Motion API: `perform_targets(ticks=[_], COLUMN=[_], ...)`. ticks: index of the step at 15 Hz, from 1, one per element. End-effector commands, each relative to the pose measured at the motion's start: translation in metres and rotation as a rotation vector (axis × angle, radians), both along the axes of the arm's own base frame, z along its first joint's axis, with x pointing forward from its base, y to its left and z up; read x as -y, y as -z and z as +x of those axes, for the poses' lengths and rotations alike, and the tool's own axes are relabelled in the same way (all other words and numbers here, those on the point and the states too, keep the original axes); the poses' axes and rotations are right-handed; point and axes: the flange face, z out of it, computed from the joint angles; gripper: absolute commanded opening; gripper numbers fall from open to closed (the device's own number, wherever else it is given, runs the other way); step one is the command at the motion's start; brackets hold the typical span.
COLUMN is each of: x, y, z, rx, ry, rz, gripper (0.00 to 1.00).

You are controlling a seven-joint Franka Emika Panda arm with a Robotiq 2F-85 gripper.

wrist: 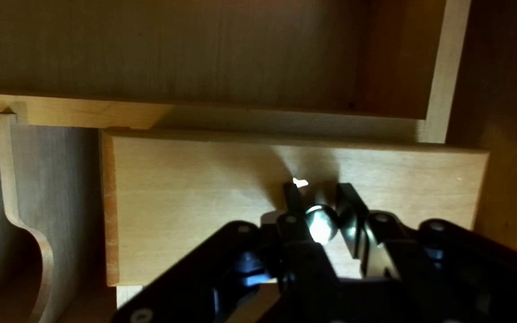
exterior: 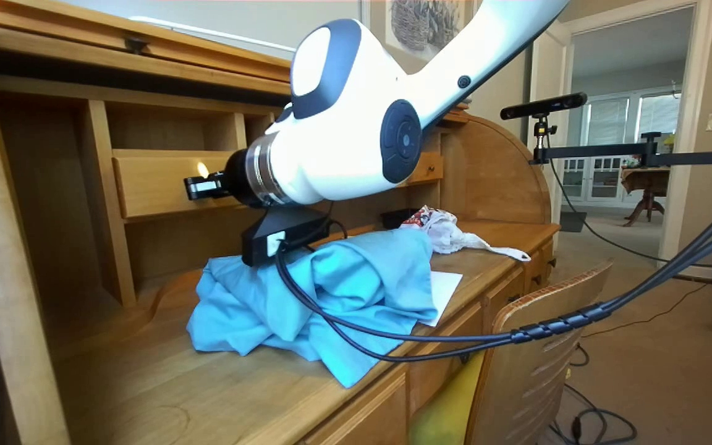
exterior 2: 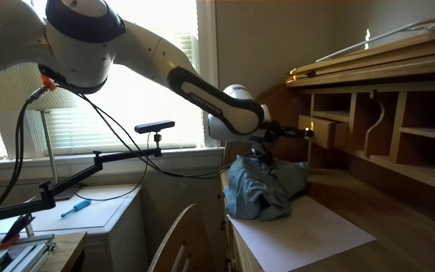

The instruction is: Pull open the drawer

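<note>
The tabletop (exterior: 139,377) bears a cloth (exterior: 371,272), bunched partly over paper (exterior 2: 304,232) at the front edge, and a rag (exterior: 445,233) near a front corner

An open cubby (wrist: 222,49) above the drawer (wrist: 209,202) and the slots (wrist: 67,188) beside it leave room to reach in. The gripper (wrist: 317,190) takes up both sides of the knob (wrist: 321,225). Below the arm (exterior: 343,148), a heaped blue cloth (exterior: 368,272) blocks space over the desk (exterior: 146,383); cables (exterior: 557,323) and a chair (exterior: 529,383) bar part of its front.
</note>
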Motion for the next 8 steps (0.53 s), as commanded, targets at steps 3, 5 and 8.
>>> perform_targets(ticks=[3, 5, 8], x=[0.002, -0.002, -0.017], y=[-0.012, -0.012, -0.01], z=[-0.009, -0.011, -0.019], rx=[-0.03, -0.038, -0.036], ry=[-0.02, -0.022, -0.049], rz=[0.007, 0.013, 0.023], gripper=[0.06, 0.06, 0.06])
